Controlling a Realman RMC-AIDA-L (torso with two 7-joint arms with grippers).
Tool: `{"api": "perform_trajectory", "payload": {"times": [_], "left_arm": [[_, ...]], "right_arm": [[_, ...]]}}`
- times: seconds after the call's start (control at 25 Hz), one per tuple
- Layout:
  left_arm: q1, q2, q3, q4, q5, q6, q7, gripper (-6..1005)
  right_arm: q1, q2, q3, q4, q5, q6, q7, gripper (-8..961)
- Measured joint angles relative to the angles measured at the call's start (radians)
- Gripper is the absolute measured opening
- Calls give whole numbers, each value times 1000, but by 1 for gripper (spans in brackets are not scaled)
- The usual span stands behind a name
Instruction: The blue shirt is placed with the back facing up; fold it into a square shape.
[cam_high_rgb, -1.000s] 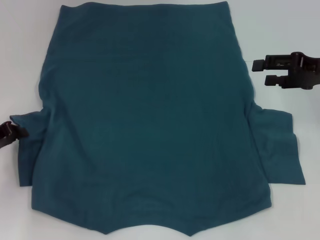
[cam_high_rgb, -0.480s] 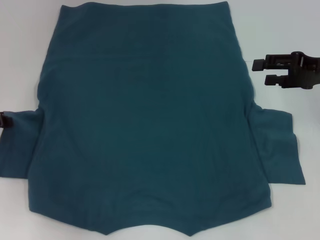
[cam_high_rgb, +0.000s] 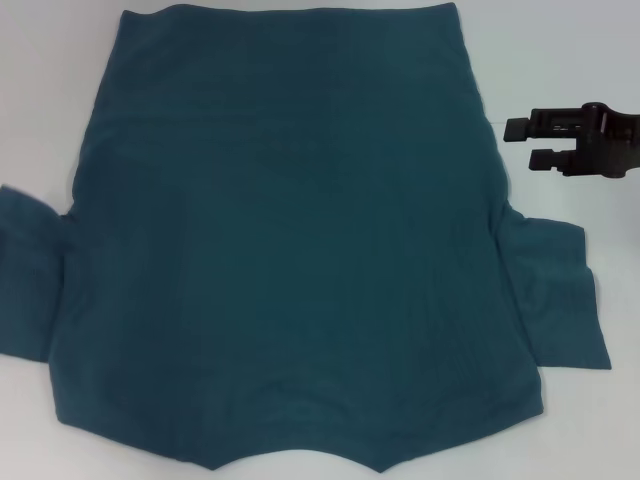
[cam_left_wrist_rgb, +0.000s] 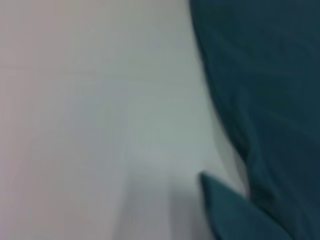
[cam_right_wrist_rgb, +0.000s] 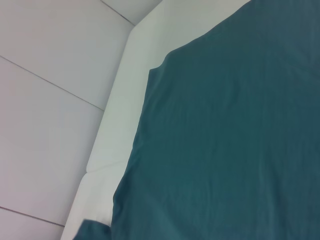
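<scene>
While the shirt (cam_high_rgb: 290, 240) lies flat, back up, across the white desk (cam_high_rgb: 600, 420), the right gripper (cam_high_rgb: 522, 143) hovers just off its right edge above the sleeve, jaws parted and empty. It's the nearer arm; the left gripper is out of sight.

Most of the white table (cam_high_rgb: 590, 420) is covered by the blue shirt (cam_high_rgb: 290, 240). Bare strips are left along both sides; the right gripper (cam_high_rgb: 520, 143) hangs over the right strip.
</scene>
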Motion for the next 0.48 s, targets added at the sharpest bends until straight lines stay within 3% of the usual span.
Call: {"api": "perform_trajectory", "payload": {"times": [0.28, 0.48], "left_arm": [[-7, 7, 5, 10, 9, -11, 13, -1], [-16, 4, 62, 25, 29, -1, 6, -1]], "right_arm": [[-1, 0, 0, 0, 0, -1, 0, 807], [-2, 0, 0, 0, 0, -2, 0, 807]]}}
